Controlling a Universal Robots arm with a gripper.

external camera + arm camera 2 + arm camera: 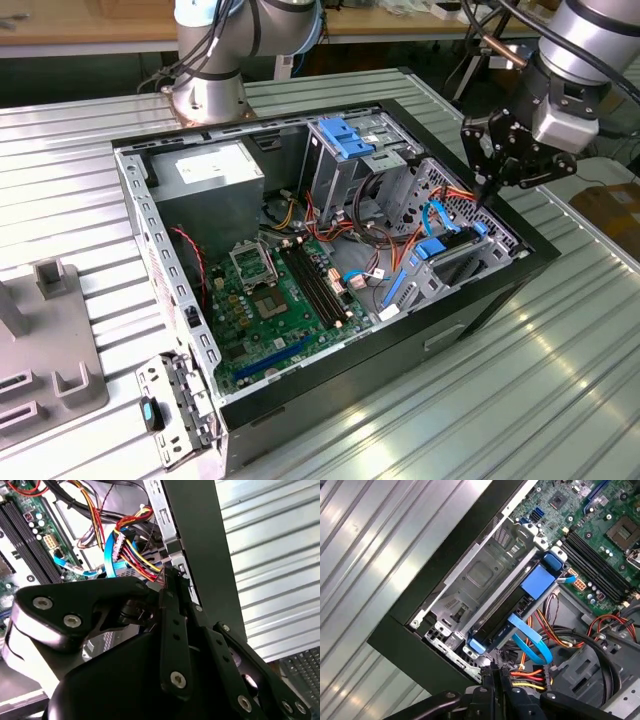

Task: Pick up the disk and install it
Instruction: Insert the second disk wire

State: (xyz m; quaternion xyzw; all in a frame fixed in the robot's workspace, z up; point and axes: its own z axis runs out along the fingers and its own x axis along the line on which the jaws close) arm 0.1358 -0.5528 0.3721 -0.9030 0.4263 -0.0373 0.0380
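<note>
- in the case's corner at the exterior view's right, the disk (510, 611) sits in its bay.
- our gripper (484, 192) hovers above it, fingers pinched together on a cable.
- we fear snagging the cables (440, 225).

no text, label, brand, number or sign can be read; the power supply's (205, 170) sticker and the motherboard's (275, 305) markings stay illegible.
</note>
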